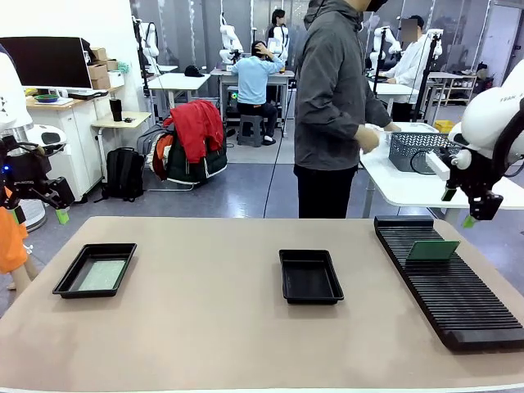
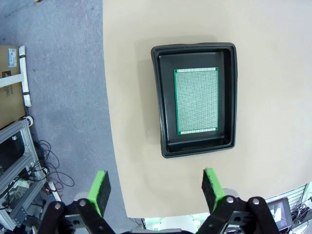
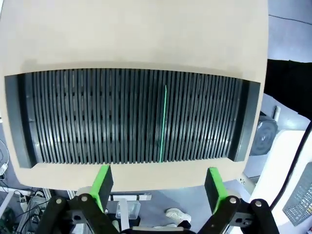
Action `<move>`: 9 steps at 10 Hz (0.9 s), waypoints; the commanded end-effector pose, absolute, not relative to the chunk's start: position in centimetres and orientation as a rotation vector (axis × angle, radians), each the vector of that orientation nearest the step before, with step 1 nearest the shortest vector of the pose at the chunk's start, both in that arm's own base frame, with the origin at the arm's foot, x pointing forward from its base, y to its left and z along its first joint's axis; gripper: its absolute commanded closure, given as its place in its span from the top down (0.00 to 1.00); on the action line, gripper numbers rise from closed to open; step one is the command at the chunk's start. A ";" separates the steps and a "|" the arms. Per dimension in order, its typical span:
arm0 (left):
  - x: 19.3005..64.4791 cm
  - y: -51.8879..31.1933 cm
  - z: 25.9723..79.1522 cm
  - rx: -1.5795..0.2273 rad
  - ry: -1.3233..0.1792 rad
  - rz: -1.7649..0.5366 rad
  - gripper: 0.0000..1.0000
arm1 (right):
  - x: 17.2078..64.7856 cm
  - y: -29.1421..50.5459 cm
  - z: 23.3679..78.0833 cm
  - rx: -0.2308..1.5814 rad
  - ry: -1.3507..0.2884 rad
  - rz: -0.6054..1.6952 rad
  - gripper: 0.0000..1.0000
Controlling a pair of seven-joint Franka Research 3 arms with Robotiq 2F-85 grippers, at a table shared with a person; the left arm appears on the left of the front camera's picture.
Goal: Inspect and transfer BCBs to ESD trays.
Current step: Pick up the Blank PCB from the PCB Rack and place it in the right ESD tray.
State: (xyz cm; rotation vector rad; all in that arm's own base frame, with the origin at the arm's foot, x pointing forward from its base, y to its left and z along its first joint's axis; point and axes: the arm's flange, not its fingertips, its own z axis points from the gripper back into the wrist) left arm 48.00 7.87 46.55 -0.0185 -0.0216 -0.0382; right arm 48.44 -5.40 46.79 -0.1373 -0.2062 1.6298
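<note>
**Front view.** The left arm enters at 9 o'clock and is held up beside the counter's (image 1: 205,327) left end. Its left claw (image 1: 39,209) points downward off the edge, fingers apart, gripping nothing. The right arm enters at 3 o'clock with its wrist bent down. The right claw (image 1: 458,209) hangs above the far end of the ribbed rack (image 1: 458,295), fingers also spread and not touching anything. The left tray (image 1: 67,274) sits at 8 o'clock on the counter, and the flat BCB (image 1: 100,275) lies on its floor. The middle tray (image 1: 311,280) sits just right of centre, its black floor bare. The standing BCB (image 1: 434,250) is upright in a slot near the rack's far end, at 7 o'clock from the right claw and clear of it. A person (image 1: 332,106) stands at 12 o'clock, turned toward another table, with one hand (image 1: 368,137) near a wire basket (image 1: 422,151).

**Left wrist view.** The left claw (image 2: 156,190) looks straight down, and its green pads (image 2: 101,190) stand wide apart at 6 o'clock. The left tray (image 2: 165,146) is at 1 o'clock from them, well apart. The flat BCB (image 2: 196,100) rests squarely inside it, away from the walls.

**Right wrist view.** The right claw (image 3: 158,187) also looks straight down, spread open at 6 o'clock just outside the counter's edge. The ribbed rack (image 3: 97,117) runs across the middle. The standing BCB (image 3: 162,122) shows edge-on as a thin green line at 12 o'clock from the claw.
</note>
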 end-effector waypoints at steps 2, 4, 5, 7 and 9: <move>47.9 7.9 46.5 -0.016 -0.027 -0.037 1.00 | 49.9 -5.6 43.5 -0.136 -0.221 1.645 1.00; 47.9 7.9 46.5 -0.016 -0.027 -0.037 1.00 | 50.9 -5.7 40.9 -0.101 -0.213 1.639 1.00; 47.9 7.9 46.5 -0.016 -0.027 -0.037 1.00 | 51.1 -5.5 40.2 -0.085 -0.216 1.638 1.00; 47.9 7.9 46.5 -0.016 -0.027 -0.037 1.00 | 52.0 -5.2 38.5 -0.071 -0.198 1.634 1.00; 47.9 7.9 46.5 -0.016 -0.027 -0.037 1.00 | 52.9 -5.2 36.9 -0.060 -0.181 1.621 1.00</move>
